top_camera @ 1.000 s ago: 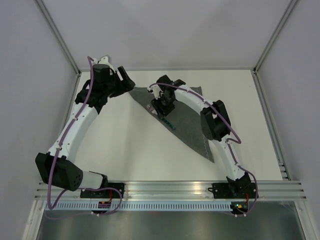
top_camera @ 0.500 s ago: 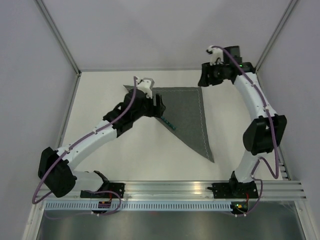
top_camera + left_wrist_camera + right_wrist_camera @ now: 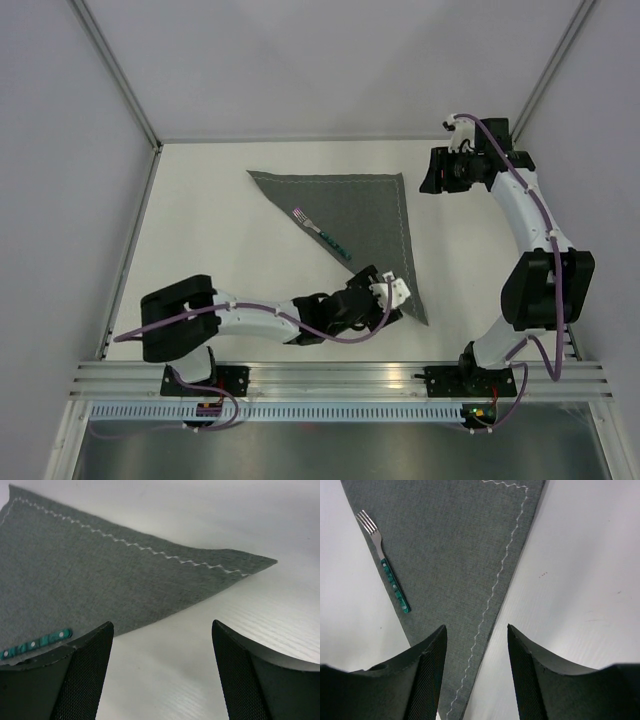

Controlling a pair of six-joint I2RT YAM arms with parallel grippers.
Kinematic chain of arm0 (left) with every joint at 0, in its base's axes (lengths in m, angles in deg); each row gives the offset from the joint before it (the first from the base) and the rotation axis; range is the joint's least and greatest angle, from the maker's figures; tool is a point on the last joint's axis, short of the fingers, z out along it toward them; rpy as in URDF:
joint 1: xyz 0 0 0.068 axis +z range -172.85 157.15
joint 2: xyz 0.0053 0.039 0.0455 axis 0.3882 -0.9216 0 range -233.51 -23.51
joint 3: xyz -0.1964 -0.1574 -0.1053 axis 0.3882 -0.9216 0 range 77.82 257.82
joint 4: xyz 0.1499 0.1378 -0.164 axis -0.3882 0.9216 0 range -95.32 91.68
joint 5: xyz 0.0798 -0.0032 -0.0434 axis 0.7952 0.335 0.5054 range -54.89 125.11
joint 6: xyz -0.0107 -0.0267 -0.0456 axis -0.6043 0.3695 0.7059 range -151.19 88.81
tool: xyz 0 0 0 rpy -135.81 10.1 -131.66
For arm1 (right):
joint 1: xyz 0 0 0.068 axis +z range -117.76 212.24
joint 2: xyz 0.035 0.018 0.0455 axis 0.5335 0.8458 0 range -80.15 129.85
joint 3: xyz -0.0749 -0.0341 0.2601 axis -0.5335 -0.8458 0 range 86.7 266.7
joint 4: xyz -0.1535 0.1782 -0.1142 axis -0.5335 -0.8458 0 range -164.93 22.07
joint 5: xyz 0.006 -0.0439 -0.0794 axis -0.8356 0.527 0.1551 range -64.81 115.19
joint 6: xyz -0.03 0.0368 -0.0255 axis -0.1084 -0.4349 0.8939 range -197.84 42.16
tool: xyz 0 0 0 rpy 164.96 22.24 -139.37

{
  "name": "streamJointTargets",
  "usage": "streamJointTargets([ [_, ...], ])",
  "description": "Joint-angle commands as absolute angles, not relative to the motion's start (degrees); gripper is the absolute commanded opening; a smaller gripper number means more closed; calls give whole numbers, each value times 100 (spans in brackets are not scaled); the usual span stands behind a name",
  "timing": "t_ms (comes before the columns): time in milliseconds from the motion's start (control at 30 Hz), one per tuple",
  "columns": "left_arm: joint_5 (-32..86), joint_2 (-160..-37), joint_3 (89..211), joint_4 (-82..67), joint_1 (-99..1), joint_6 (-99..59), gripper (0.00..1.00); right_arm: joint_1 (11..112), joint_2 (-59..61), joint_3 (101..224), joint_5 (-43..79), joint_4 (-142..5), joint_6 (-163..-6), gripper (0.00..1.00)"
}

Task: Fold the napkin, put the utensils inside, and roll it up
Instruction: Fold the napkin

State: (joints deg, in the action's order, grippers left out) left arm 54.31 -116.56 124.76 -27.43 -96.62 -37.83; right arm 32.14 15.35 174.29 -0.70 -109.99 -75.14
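We saw the napkin point(image 3: 365, 215) lying flat on the table point(image 3: 230, 260), folded into a triangle. Its long folded edge ran diagonally from the far left corner to the near tip. The fork point(image 3: 322, 233) lay on the cloth along that edge, tines toward the far left and teal handle toward us.

The left gripper point(image 3: 385, 300) sat low at the near tip of the triangle, its jaws spread and nothing between them. In its wrist view the pointed corner lay just ahead, and the handle's end showed beside one finger point(image 3: 85, 665).

The right gripper point(image 3: 432, 172) stood just beside the far right corner, well apart from the fork. Its jaws were parted and pinched nothing.
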Motion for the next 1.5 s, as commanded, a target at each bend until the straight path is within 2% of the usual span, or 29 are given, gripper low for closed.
streamJointTargets([
  [0,5909,-12113,12563,-4004,-10115,-4771,84,3022,1336,17362,-126,-10634,-7626,57],
  [267,6200,-13274,12748,-4944,-10704,-5834,84,3004,1249,17160,-91,-10519,-7565,57],
  [433,6033,-13836,12810,-5628,-10757,-6326,84,3004,1222,17090,-91,-10475,-7556,57],
  [633,5858,-14277,13126,-5735,-10766,-6494,83,3004,1213,17054,-91,-10458,-7547,57],
  [967,5559,-14734,13539,-5498,-10801,-6617,71,3013,1213,17037,-109,-10431,-7556,55],
  [1433,5735,-14858,13645,-5446,-10801,-6661,29,3013,1231,17028,-152,-10422,-7564,52],
  [1467,5743,-14849,13662,-5411,-10801,-6679,16,3013,1240,17019,-152,-10422,-7556,52],
])
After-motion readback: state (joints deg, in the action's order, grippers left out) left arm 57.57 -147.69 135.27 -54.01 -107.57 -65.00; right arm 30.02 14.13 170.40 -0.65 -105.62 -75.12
